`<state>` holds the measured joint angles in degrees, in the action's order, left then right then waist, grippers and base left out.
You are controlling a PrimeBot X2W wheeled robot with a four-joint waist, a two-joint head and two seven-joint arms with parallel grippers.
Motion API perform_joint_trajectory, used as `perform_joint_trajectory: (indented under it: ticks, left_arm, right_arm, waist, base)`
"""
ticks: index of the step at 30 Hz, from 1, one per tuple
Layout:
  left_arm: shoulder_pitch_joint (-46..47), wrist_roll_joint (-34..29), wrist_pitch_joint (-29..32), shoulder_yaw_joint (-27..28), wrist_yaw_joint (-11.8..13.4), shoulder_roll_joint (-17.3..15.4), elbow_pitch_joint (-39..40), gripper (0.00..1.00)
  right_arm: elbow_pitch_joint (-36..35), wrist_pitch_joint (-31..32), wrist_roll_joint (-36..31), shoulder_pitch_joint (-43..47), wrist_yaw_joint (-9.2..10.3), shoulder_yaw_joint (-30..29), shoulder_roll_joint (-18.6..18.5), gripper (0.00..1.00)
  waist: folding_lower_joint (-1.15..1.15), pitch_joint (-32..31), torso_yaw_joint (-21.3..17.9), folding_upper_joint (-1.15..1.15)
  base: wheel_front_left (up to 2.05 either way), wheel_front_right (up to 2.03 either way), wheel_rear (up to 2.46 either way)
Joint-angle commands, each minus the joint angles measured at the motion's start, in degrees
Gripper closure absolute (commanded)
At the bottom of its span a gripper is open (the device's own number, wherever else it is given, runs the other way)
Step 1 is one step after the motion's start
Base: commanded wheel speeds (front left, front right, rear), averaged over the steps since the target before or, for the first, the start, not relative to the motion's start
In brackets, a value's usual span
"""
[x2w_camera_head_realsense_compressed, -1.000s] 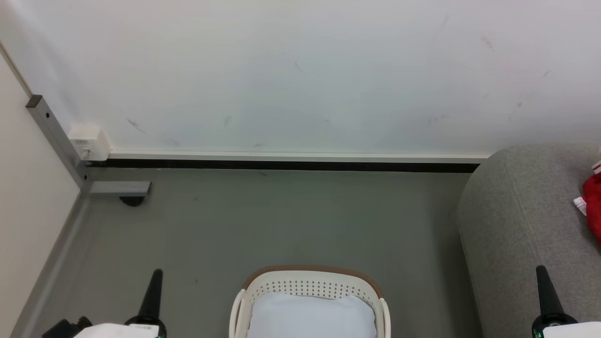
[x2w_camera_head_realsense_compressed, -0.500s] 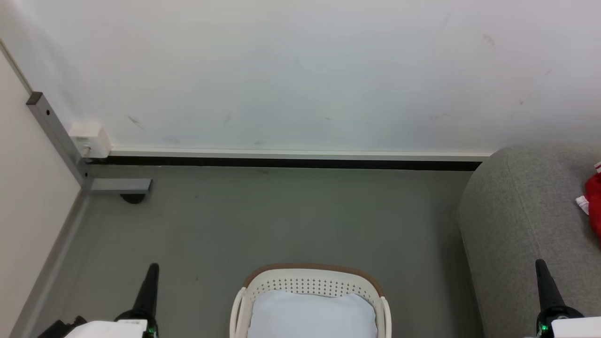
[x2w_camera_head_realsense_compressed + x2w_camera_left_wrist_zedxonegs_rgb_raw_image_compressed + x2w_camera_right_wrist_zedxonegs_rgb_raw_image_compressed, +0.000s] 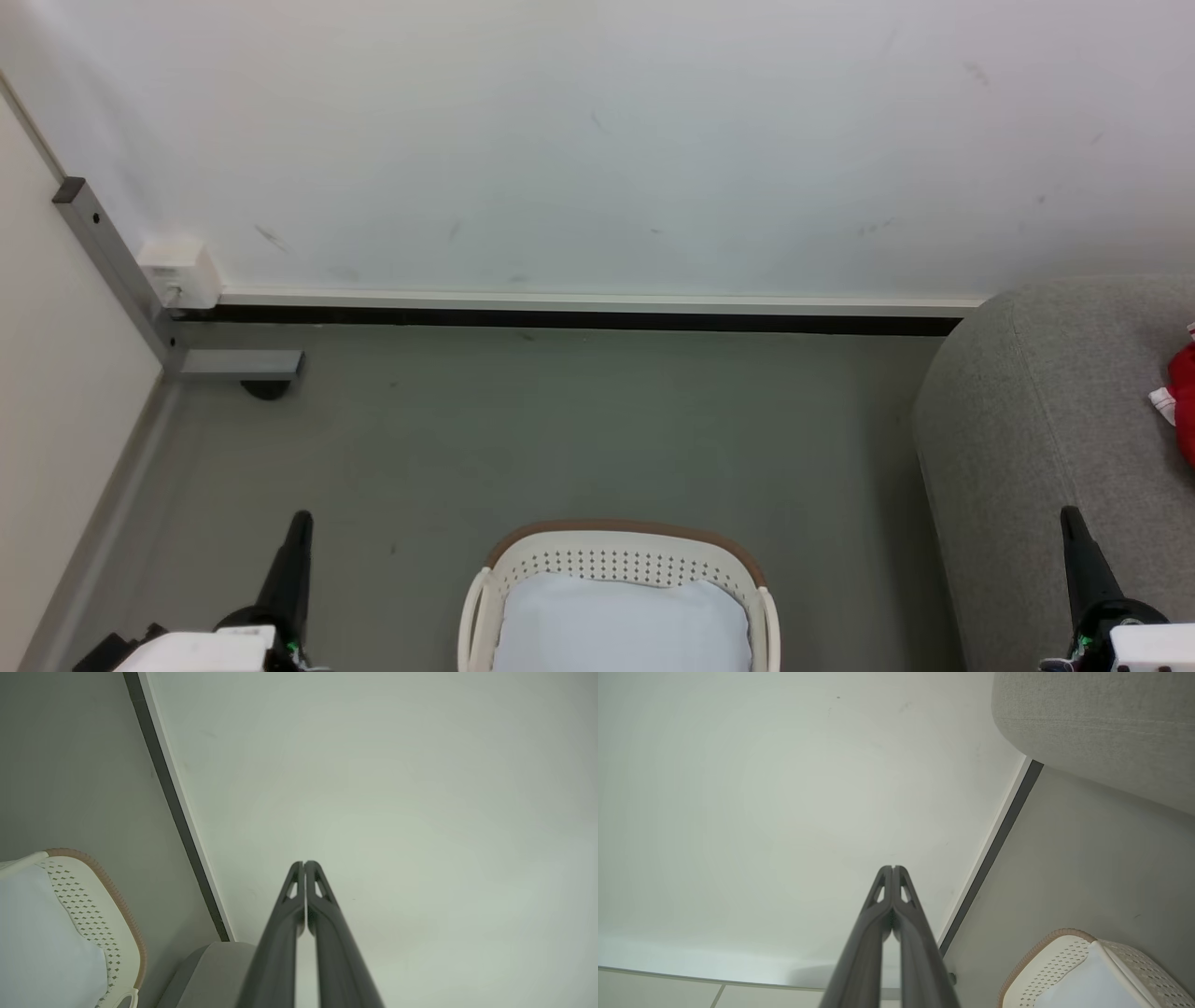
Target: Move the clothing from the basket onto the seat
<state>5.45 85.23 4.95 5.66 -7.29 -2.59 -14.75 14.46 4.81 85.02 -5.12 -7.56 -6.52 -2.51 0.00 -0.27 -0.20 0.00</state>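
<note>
Clothing on seat, ahead-right of closed right tool

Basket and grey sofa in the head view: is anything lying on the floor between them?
Nothing: in the head view the stretch of grey floor between the basket and the sofa is bare. The red clothing lies farther right, on the sofa.

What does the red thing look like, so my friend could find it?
Find the big grey fabric sofa with rounded edges on the right of the head view. On its top, at the picture's right edge, lies a bright red soft garment with a small white bit. Everything near it is grey or white; it alone is red.
</note>
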Motion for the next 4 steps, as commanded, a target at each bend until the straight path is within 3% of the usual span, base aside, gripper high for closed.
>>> perform_joint_trajectory:
  ticks: [1,4]
  left_arm:
    - [0.7,1.4,0.2,0.4,-0.3,-0.5,0.3,1.0]
    - [0.8,2.5,0.6,0.5,-0.3,-0.5,0.4,1.0]
  right_arm:
    - [-0.5,0.4,1.1,-0.8,0.12,-0.1,-0.6,1.0]
    - [-0.5,0.7,2.5,-0.8,0.12,-0.1,-0.6,1.0]
  waist:
    - [0.0,0.0,0.0,0.0]
    - [0.0,0.1,0.0,0.0]
  base:
    - [0.0,0.0,0.0]
    - [0.0,0.0,0.0]
